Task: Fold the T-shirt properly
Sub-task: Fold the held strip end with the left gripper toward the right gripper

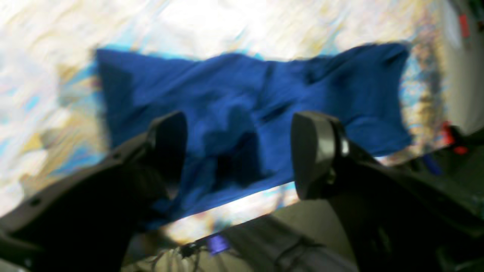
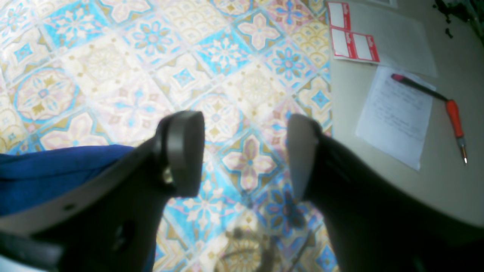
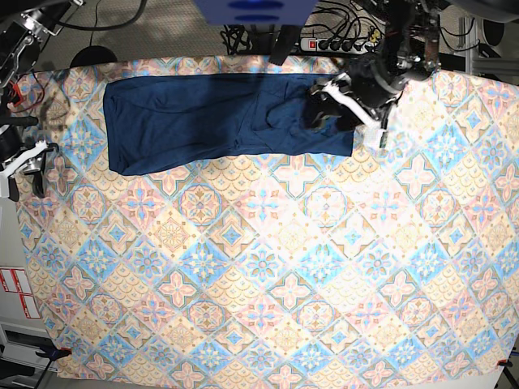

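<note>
We see the shirt (image 3: pixel 219 117) lying in a long band along the far edge of the patterned cloth (image 3: pixel 268 267). Our left gripper (image 1: pixel 238 155) hovers spread over its end; our right gripper (image 2: pixel 244 153) is spread too, empty.

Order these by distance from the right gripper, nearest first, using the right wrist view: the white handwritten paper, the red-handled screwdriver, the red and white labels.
Measured from the right gripper, jaws open over the patterned cloth:
1. White handwritten paper, just to its right on the bare table.
2. Red-handled screwdriver, farther right, partly lying on that paper.
3. Red and white labels, upper right.
Items 2 and 3 are close to call.
</note>
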